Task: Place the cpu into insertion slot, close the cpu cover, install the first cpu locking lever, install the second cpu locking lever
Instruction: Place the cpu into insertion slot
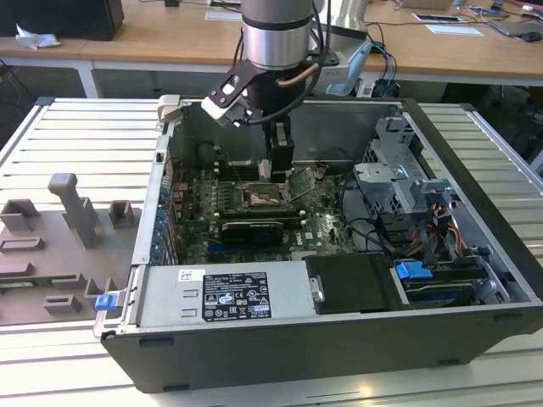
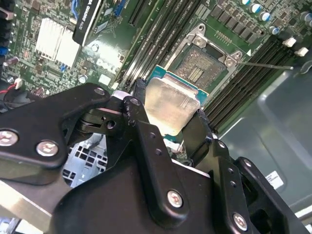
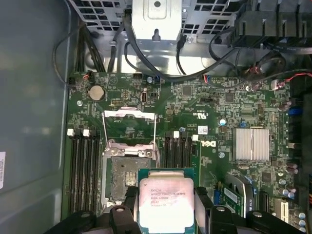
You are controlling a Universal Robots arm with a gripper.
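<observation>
Silver and steady, the arm [image 1: 276, 34] drops straight down from above into the open computer case [image 1: 254, 365], which lies on its side on the ribbed metal surface [image 1: 68, 136]. The wrist is vertical and the tool [image 1: 276, 165] points down at the green board.

In both wrist views the tool [image 2: 170, 111] [image 3: 165, 207] is closed to chip width. Its black fingers [image 2: 201, 130] press on two opposite edges of the cpu [image 2: 170, 105] [image 3: 165, 200]. That's a firm pinch, with the chip carried clear above the board.

The cpu sits flat, with its pale metal face turned up toward the first wrist camera and a green rim showing round it. It's square, so no long axis. In the first wrist view its edges run parallel to the sides of the insertion slot [image 3: 127, 173] [image 2: 200, 68].

The slot lies bare with its dark centre exposed, between the banks of memory slots [image 3: 83, 161]. The chip hangs just beside it, overlapping one corner of it in the first wrist view.

The cpu cover [image 3: 129, 113] stands swung open at the right side of the slot in the exterior view.
</observation>
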